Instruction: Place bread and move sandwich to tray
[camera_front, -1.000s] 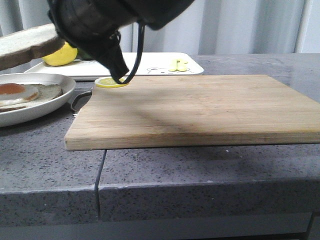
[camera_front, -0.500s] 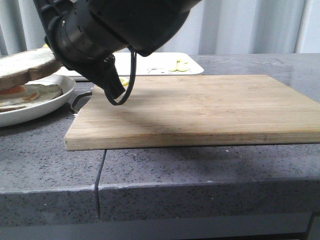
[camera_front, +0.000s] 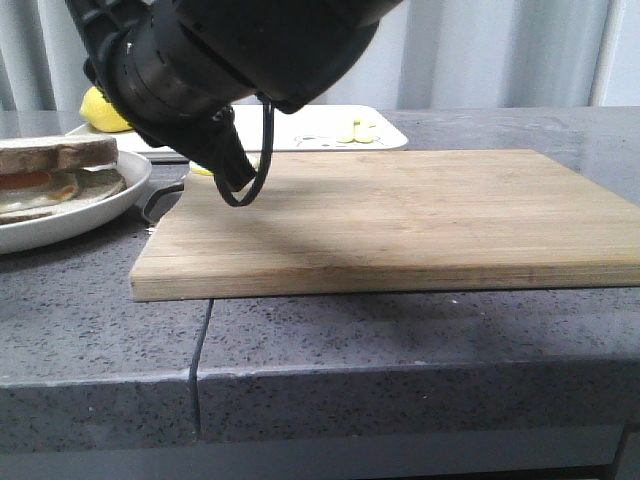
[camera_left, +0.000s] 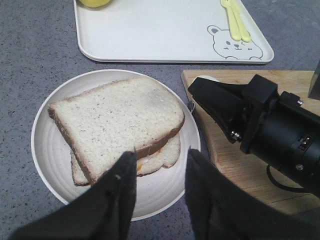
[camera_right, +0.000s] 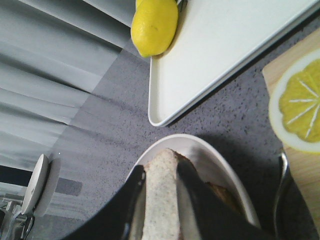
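the bread (camera_left: 117, 122) lies as the top slice of the sandwich (camera_left: 150, 155) on the round white plate (camera_left: 50, 150), which sits on the grey bench (camera_front: 400, 340) at the left of the front view – just beside the corner of the wooden cutting board (camera_front: 400, 215). a sliver of orange shows between the slices at the sandwich's edge. the right gripper (camera_right: 161, 200) has its two dark fingers (camera_right: 192, 200) open and clear of the bread's edge, with nothing between them; in the left wrist view this arm reaches in over the board toward the plate. the left gripper (camera_left: 160, 195) hangs above the near rim of the plate with its fingers (camera_left: 120, 200) apart and nothing between them, apart from the sandwich. the white tray (camera_left: 150, 30) with the bear drawing lies on the bench beyond the plate, near it but not touching; a whole lemon (camera_right: 154, 26) rests at one corner of the tray and a pale yellow utensil (camera_left: 235, 20) lies near the bear. a lemon slice (camera_right: 297, 112) sits on the corner of the cutting board nearest the tray
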